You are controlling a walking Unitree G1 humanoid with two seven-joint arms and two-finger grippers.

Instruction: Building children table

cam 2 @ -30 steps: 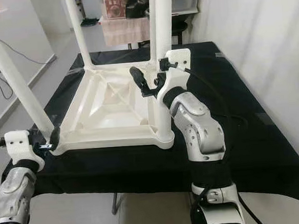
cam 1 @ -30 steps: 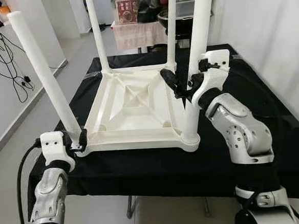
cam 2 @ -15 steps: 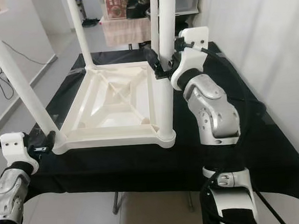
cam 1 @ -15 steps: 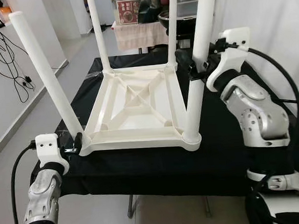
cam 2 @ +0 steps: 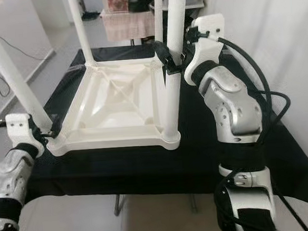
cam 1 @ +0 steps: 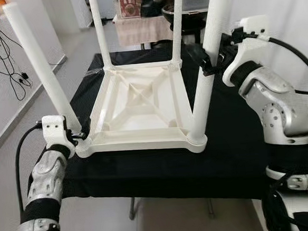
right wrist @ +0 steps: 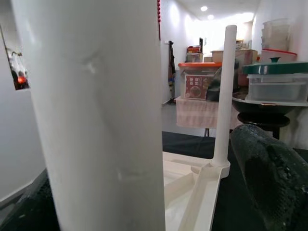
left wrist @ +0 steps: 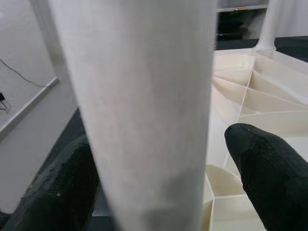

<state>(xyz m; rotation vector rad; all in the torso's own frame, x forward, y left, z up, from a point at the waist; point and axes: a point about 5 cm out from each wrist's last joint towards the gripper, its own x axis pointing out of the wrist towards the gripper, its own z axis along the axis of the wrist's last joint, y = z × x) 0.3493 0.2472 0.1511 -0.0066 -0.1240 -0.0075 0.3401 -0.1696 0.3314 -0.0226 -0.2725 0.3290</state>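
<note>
The white children's table point(cam 1: 137, 108) is lying upside down on the black-draped surface point(cam 1: 235, 141). The left gripper point(cam 1: 77, 136) is straddling the near-left leg point(cam 1: 39, 65) at its base, apparently steadying it. The right gripper point(cam 1: 209, 64) is bracketing the near-right leg point(cam 1: 206, 64) partway up, fingers point(right wrist: 269, 178) spread either side; contact cannot be confirmed.

2 head eyes looking down over the upturned table point(cam 1: 137, 103); 2 wrist cameras close against its legs

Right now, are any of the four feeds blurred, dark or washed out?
Left and right eye views: slightly blurred, evenly lit. Left wrist view: the near-left leg is so close that it is soft and featureless. Right wrist view: the near-right leg is bright and slightly washed out; ceiling lights glare in the hallway behind.
</note>
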